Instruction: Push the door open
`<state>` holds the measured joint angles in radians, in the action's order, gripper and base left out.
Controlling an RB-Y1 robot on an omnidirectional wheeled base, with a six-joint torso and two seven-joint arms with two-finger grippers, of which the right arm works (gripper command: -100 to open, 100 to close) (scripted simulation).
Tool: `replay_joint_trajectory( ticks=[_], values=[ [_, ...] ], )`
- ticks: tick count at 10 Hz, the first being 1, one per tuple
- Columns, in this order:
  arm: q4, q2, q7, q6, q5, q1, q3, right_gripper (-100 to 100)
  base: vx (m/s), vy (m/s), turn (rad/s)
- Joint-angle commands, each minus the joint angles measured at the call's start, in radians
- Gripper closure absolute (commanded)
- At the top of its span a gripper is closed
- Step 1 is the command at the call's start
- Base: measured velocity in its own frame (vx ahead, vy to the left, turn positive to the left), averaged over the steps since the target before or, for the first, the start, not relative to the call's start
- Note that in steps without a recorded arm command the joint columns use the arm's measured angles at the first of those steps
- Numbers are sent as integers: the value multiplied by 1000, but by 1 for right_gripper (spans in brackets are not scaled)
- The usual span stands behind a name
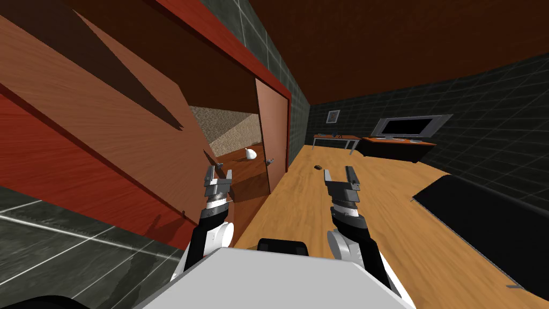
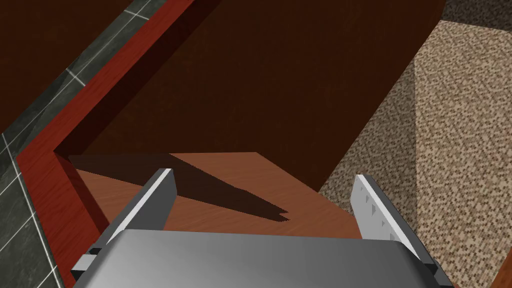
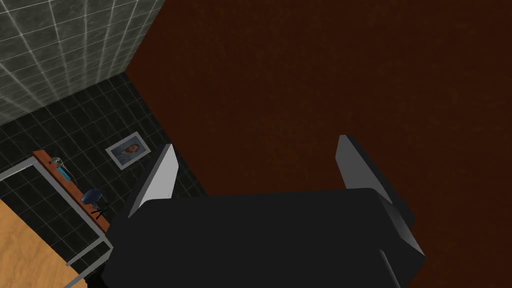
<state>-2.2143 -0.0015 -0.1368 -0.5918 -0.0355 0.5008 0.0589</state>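
Our left claw (image 1: 219, 174) is released, fingers spread and holding nothing, just beside the free edge of the brown wooden door (image 1: 107, 118). We cannot tell whether it touches. The door stands ajar, angled away from its red frame (image 2: 107, 75), and a speckled wall (image 2: 450, 125) shows beyond the claw. Our right claw (image 1: 339, 173) is likewise released, above the wooden floor (image 1: 300, 177), well apart from the door.

No readable text, label, brand, number or sign appears on anything here.
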Motion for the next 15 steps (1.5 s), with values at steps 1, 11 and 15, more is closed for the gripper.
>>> replay_joint_trajectory(
  ticks=[1,11,15],
  values=[
    [38,-11,-4,-6,5,-13,0,-100,36,73,126],
    [234,-53,-24,-36,33,-80,1,-100,91,-41,136],
    [328,-68,-34,-50,46,-111,1,-100,97,-51,146]
  ],
)
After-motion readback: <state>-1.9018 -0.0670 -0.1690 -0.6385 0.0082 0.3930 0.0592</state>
